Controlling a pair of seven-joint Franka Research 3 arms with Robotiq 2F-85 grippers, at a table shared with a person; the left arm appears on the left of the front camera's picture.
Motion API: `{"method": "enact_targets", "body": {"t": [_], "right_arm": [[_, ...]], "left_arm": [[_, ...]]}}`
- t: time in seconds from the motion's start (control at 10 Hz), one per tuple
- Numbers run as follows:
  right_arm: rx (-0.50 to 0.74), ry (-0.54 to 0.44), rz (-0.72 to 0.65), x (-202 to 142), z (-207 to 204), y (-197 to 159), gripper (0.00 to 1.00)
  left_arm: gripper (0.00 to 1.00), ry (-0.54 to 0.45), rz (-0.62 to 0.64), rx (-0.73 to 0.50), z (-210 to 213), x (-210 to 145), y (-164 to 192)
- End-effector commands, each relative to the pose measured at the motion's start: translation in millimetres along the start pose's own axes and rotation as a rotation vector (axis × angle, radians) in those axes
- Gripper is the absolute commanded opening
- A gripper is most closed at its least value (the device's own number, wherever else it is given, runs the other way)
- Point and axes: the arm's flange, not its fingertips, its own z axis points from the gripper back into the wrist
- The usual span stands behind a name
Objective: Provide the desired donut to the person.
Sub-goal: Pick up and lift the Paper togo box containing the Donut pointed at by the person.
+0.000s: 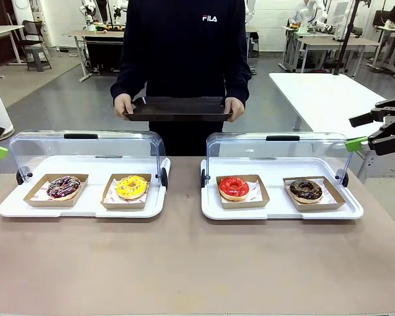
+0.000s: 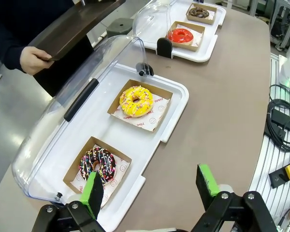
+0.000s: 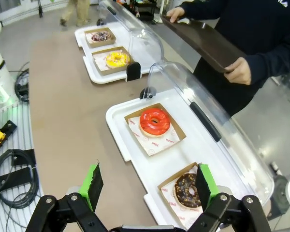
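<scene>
Pre-pick stage, nothing grasped. Left gripper (image 2: 150, 186) hovered by the left end of the table (image 1: 184, 263), fingers spread wide, empty. Right gripper (image 3: 148, 186) by the right end, same: wide, empty. Both were well apart from any donut.

Four candidates, each in its own cardboard box (image 1: 36, 193):
- sprinkled chocolate donut (image 1: 64, 186) and yellow donut (image 1: 131, 186) on the left display tray (image 1: 92, 209)
- red donut (image 1: 234, 187) and dark chocolate donut (image 1: 306, 189) on the right display tray (image 1: 283, 212)

Clear lids (image 1: 85, 148) were swung up and back, so access from above was free.

Beyond the table the person (image 1: 184, 52) held a dark serving tray (image 1: 178, 107) level in both hands (image 1: 123, 104), pointing at nothing. Couldn't tell which donut was wanted.

Next move, my read: get the choice, then the same-side arm goes down centred on that donut. Gentle grip, the glaze looked soft.
</scene>
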Motion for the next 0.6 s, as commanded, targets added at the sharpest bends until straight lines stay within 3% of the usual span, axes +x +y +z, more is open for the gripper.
{"method": "enact_targets", "body": {"t": [0.0, 0.5], "right_arm": [[-0.001, -0.008, -0.019, -2.6, 1.1, -1.8, 1.00], [-0.001, -0.008, -0.019, -2.6, 1.1, -1.8, 1.00]], "left_arm": [[1.00, -0.004, 0.018, 0.000, 0.8, -0.6, 0.4], [1.00, -0.004, 0.018, 0.000, 0.8, -0.6, 0.4]]}}
